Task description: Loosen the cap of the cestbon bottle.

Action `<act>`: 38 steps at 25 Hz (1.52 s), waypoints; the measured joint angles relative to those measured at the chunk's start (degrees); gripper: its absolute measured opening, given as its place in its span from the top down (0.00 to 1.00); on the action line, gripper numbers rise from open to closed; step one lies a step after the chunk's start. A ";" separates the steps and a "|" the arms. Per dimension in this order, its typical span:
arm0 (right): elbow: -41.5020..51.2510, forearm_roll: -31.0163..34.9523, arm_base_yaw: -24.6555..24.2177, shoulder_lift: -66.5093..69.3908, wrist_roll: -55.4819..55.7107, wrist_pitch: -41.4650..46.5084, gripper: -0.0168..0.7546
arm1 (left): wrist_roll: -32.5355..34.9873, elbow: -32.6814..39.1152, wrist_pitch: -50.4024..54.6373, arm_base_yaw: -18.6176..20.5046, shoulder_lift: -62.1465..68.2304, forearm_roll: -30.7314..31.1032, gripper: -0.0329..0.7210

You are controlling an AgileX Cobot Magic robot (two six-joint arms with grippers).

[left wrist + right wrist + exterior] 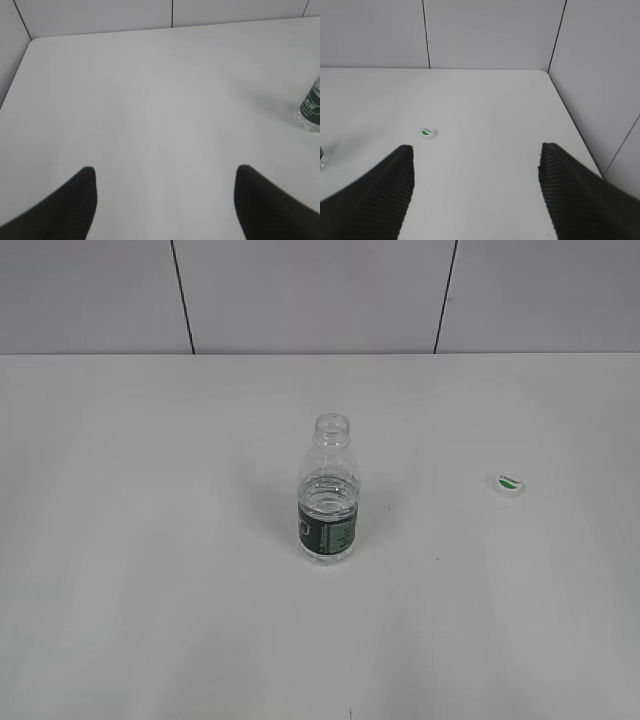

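The cestbon bottle [328, 490] stands upright in the middle of the white table, its mouth open with no cap on it. Its lower part shows at the right edge of the left wrist view [311, 108] and a sliver at the left edge of the right wrist view [322, 157]. The white cap [510, 484] with its green mark lies flat on the table to the bottle's right, and shows in the right wrist view [427, 132]. My left gripper [165, 172] is open and empty, well left of the bottle. My right gripper [476, 152] is open and empty, short of the cap. Neither gripper shows in the exterior view.
The white table [150, 540] ends at a grey panelled wall [300, 295] at the back. Its left back corner [32, 42] and its right edge by a side wall [570, 120] are in view.
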 joint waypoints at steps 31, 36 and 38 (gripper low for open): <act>11.74 1.60 0.00 0.00 -0.65 0.89 0.21 | 0.00 0.00 0.00 0.00 0.00 0.00 0.27; 11.74 1.60 0.00 0.00 -0.65 0.89 0.21 | -0.04 0.00 0.00 0.00 0.00 0.00 0.27; 11.74 1.60 0.00 0.00 -0.65 0.89 0.21 | -0.04 0.00 0.00 0.00 0.00 0.00 0.27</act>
